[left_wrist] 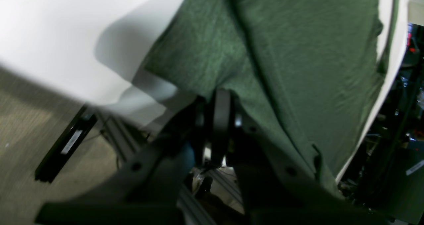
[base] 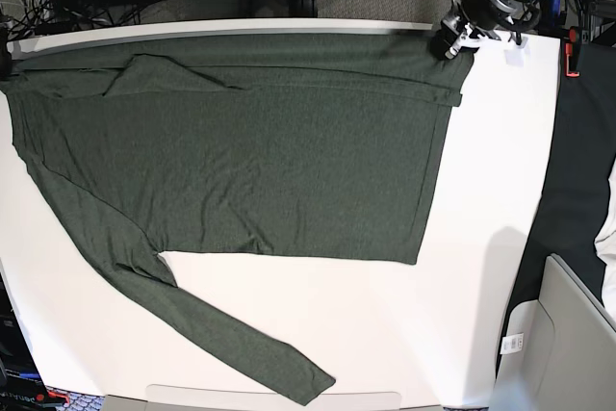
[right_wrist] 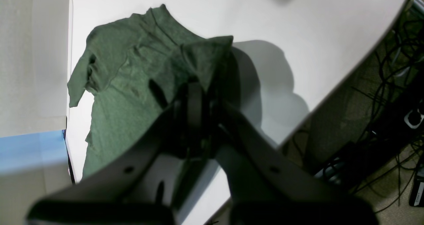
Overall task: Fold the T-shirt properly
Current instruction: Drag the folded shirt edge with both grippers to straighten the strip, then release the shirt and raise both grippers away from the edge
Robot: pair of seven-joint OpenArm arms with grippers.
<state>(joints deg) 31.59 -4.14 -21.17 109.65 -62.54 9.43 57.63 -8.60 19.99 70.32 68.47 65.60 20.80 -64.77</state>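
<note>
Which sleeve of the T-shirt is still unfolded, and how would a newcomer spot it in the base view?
Start at the white table, where the dark green T-shirt lies spread across the far half. From the body's near-left corner one long sleeve runs diagonally toward the near edge. It is the only narrow strip lying on bare table; the other sleeve is folded flat across the body along the far edge.

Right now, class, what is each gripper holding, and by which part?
Both hold the shirt. The left gripper is shut on a corner of its bottom hem; the right gripper is shut on a pinched-up corner of fabric at the opposite end.
</note>
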